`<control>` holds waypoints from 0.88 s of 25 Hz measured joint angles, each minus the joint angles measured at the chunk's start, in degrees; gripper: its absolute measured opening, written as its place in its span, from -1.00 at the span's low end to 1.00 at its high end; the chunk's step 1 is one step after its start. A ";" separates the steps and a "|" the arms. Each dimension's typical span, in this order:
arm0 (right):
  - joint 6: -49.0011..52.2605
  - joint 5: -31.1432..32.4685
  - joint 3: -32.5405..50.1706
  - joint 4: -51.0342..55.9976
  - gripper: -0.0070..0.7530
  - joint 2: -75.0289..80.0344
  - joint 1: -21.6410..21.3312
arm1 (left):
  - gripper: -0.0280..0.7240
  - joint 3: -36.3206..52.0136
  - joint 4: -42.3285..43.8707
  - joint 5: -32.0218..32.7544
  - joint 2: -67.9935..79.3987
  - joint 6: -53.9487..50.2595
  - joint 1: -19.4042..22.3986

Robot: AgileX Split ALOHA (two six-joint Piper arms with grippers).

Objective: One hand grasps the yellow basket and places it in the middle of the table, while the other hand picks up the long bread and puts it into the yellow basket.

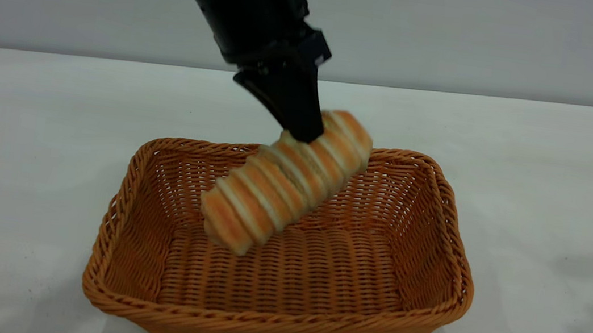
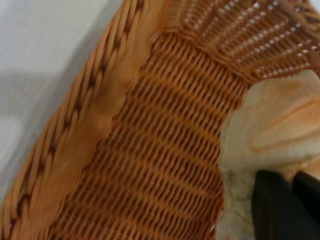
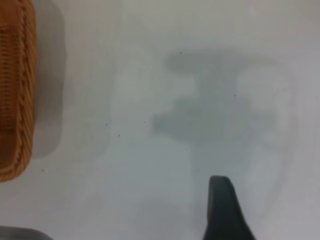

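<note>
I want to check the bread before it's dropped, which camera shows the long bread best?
The exterior view: the whole long bread hangs tilted over the yellow basket, held by the left gripper. The left wrist view shows only one pale end. The right wrist view shows none of it.

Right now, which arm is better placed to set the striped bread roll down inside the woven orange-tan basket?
Left. The left gripper holds the striped long bread above the woven yellow basket; the right gripper hangs over bare table.

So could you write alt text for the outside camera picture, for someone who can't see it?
A black robot gripper holds a striped bread roll tilted above an orange-tan woven basket. The roll's lower end hangs inside the basket, which sits on a white table.
</note>
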 joint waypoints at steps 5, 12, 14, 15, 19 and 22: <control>0.05 0.00 0.00 0.00 0.33 0.00 0.00 | -0.06 0.00 0.24 0.04 0.51 -0.06 0.00; -0.18 0.39 0.00 0.00 0.33 -0.50 0.00 | 0.69 -4.40 16.69 2.62 -4.50 -11.30 0.00; -0.18 1.36 0.00 -0.13 0.33 -1.98 0.00 | 0.68 -6.81 25.81 5.88 -7.25 -18.95 0.00; -0.18 2.08 0.00 -0.25 0.33 -2.86 0.00 | 0.65 -7.94 30.78 8.18 -8.95 -22.05 0.00; -0.18 4.66 0.14 -0.32 0.33 -8.72 0.00 | 0.46 -9.08 46.02 17.46 -17.10 -33.29 0.07; -0.18 5.22 2.90 -0.32 0.33 -14.75 0.00 | 0.34 -7.91 52.10 18.53 -23.59 -38.73 0.51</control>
